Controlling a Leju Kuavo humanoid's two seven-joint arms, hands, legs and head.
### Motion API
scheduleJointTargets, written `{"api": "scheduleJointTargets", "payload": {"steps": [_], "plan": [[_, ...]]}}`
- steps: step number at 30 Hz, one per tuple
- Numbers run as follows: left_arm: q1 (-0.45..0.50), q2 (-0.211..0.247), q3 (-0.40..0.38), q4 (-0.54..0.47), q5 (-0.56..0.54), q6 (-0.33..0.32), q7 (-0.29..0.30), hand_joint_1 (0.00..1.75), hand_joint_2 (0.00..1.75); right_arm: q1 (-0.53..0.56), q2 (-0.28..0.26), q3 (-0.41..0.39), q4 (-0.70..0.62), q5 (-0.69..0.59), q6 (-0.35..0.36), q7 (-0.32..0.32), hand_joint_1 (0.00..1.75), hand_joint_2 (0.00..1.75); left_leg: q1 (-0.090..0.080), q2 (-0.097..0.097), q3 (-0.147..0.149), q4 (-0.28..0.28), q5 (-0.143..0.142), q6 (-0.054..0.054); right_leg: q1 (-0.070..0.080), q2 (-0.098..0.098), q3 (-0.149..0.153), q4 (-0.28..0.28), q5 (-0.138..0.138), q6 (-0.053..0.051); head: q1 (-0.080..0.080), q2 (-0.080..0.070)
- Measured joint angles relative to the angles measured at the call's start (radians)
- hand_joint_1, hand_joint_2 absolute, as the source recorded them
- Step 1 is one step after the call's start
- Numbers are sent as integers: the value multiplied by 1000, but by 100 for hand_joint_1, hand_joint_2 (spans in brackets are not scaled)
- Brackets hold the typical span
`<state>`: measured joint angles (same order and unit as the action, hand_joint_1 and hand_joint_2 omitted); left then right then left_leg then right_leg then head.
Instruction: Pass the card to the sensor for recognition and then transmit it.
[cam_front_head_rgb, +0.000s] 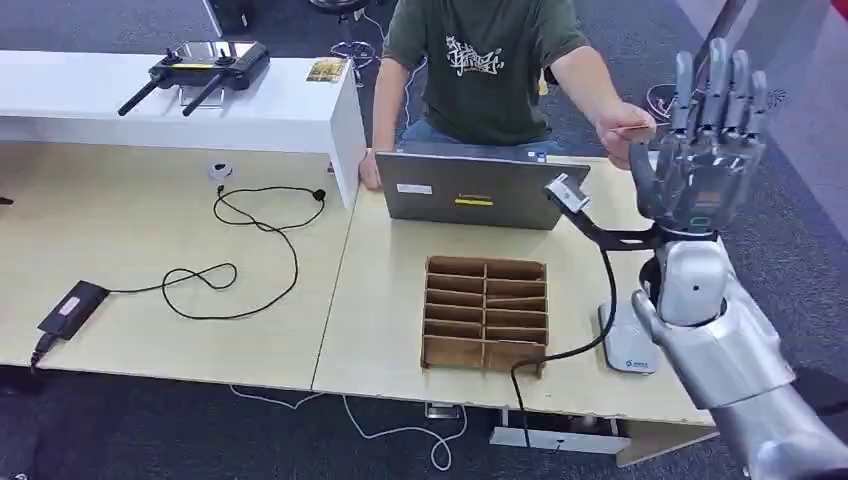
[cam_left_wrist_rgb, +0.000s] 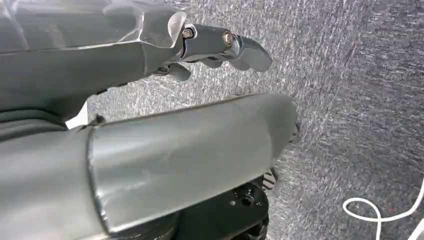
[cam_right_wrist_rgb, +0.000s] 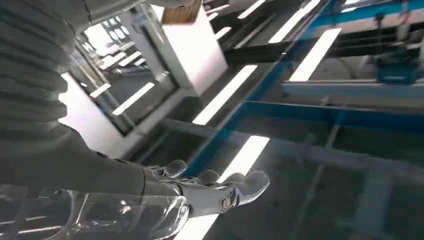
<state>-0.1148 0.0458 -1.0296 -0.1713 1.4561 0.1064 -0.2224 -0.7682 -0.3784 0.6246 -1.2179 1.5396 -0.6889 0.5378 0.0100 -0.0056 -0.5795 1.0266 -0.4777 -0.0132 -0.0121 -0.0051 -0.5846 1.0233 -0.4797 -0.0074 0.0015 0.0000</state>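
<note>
office/lab | desks (cam_front_head_rgb: 150, 230) | laptop (cam_front_head_rgb: 470, 190) | grey carpet (cam_front_head_rgb: 800, 220)

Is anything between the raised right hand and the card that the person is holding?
Nothing visible stands between them. The person's hand holds the card just beside the right hand, whose fingers point up and spread, holding nothing. The laptop and wooden organizer sit lower on the table, outside that gap.

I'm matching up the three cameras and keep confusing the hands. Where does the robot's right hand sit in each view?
Head view: the right hand is raised near the right edge, fingers upright, beside a person's hand holding the card.
Right wrist view: its fingers lie low in the picture, against ceiling lights.
Left wrist view: the hand here is the left hand, over grey carpet.
Shared landmark: that carpet, also in the head view.
</note>
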Motion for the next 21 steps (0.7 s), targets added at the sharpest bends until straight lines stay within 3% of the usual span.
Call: {"api": "scheduleJointTargets", "payload": {"steps": [7, 12, 21], "plan": [[-3, 3, 0, -6, -18, 0, 0, 0, 0, -106, 61, 33, 209, 0, 46, -193, 0, 175, 0, 0, 0, 0, 0, 0, 0, 0, 0, 0, 0, 0, 0, 0], [-6, 6, 0, -8, -31, 0, 0, 0, 0, -148, 105, 11, 298, 0, 66, -260, 0, 175, -1, 0, 0, 0, 0, 0, 0, 0, 0, -1, 0, 0, 0, 0], [-10, 6, 0, -9, -35, 0, 0, 0, 0, -173, 142, -19, 366, 0, 81, -310, 0, 175, 0, 0, 0, 0, 0, 0, 0, 0, 0, -1, 0, 0, 0, 0]]}}
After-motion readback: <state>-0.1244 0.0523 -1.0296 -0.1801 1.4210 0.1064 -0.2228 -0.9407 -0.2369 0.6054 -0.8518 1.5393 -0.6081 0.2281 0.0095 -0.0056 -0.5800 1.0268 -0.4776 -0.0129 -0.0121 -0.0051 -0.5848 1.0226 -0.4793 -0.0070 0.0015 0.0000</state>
